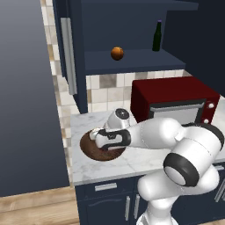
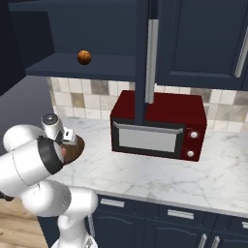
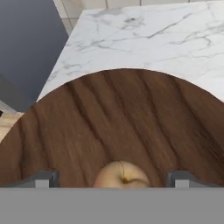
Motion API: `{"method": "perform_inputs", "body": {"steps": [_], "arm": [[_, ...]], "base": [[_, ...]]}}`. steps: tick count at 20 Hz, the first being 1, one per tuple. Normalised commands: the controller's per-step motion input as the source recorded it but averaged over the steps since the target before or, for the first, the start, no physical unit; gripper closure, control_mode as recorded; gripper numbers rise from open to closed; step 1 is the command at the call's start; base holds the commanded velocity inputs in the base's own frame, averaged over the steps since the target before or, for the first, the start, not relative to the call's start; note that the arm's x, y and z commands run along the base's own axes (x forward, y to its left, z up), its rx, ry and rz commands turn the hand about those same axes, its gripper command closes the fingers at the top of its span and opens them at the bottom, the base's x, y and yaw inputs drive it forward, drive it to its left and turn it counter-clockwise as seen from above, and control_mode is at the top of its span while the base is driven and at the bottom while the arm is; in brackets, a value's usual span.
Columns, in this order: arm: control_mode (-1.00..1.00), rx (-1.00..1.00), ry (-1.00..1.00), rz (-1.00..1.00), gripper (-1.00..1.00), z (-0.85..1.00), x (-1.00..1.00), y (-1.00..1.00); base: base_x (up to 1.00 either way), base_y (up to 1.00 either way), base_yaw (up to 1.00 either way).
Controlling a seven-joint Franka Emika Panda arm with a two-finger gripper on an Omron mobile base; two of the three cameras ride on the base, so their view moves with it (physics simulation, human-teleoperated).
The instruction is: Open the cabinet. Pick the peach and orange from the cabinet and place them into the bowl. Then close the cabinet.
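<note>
peach (image 3: 120, 176) lies in the bowl (image 3: 131, 113) between the spread, open fingers (image 3: 43, 179), untouched.

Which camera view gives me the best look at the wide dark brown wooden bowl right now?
The hand view: the wide dark brown wooden bowl spreads across it, grain clear, with the pale peach between the open gripper fingertips. In the left base view the bowl is half covered by the hand; in the right base view a sliver shows beside the arm.
</note>
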Motion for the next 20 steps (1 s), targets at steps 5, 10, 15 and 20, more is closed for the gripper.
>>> {"method": "perform_inputs", "body": {"steps": [5, 10, 15, 20], "arm": [[-1.0, 0.0, 0.03, 0.0, -1.0, 0.84, 0.0, 0.0], [-1.0, -0.03, 0.1, 0.0, -1.0, 0.99, 0.0, 0.0], [-1.0, -0.09, 0.07, 0.0, -1.0, 0.81, -0.02, -0.03], [-1.0, -0.13, 0.0, 0.0, -1.0, 0.49, -0.17, -0.09]], "base": [[0.0, 0.0, 0.0], [0.0, 0.0, 0.0], [0.0, 0.0, 0.0], [0.0, 0.0, 0.0]]}}
